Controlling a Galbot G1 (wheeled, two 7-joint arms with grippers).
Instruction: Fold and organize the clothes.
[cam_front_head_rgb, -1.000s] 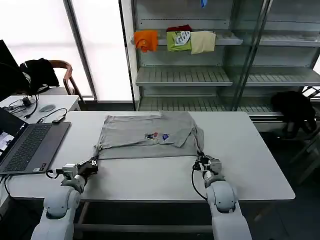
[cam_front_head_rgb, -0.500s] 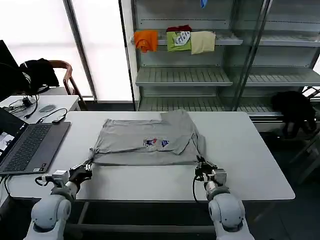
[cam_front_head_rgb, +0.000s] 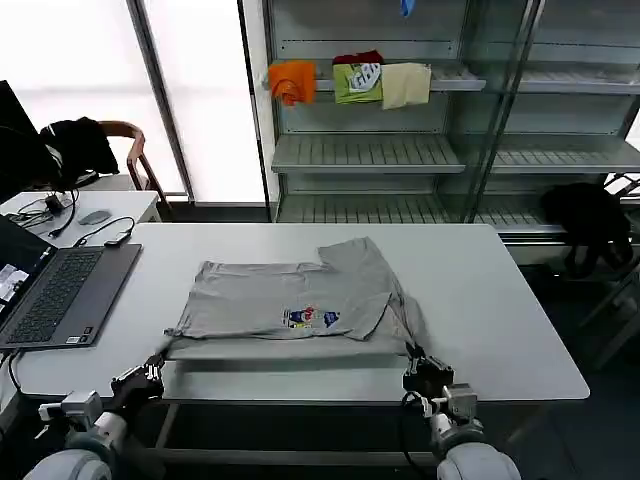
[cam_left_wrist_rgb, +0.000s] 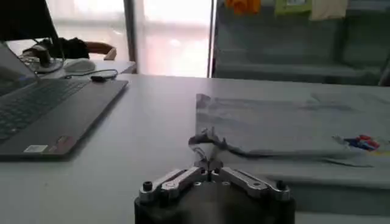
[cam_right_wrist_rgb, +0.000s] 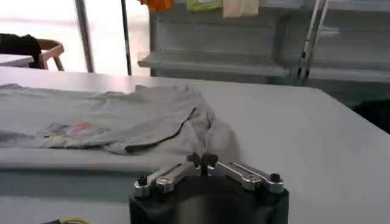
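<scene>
My left gripper (cam_front_head_rgb: 150, 372) and right gripper (cam_front_head_rgb: 418, 362) are each clamped on a near corner of the grey shirt (cam_front_head_rgb: 300, 302) lying at the table (cam_front_head_rgb: 520, 330) front edge; best to pull both evenly so the hem stays straight.

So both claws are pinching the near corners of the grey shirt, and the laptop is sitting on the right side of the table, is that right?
Not quite. The laptop sits on the robot's left side of the table, as the head view shows. The rest holds: the left claw and the right claw are each shut on a near corner of the grey shirt.
</scene>
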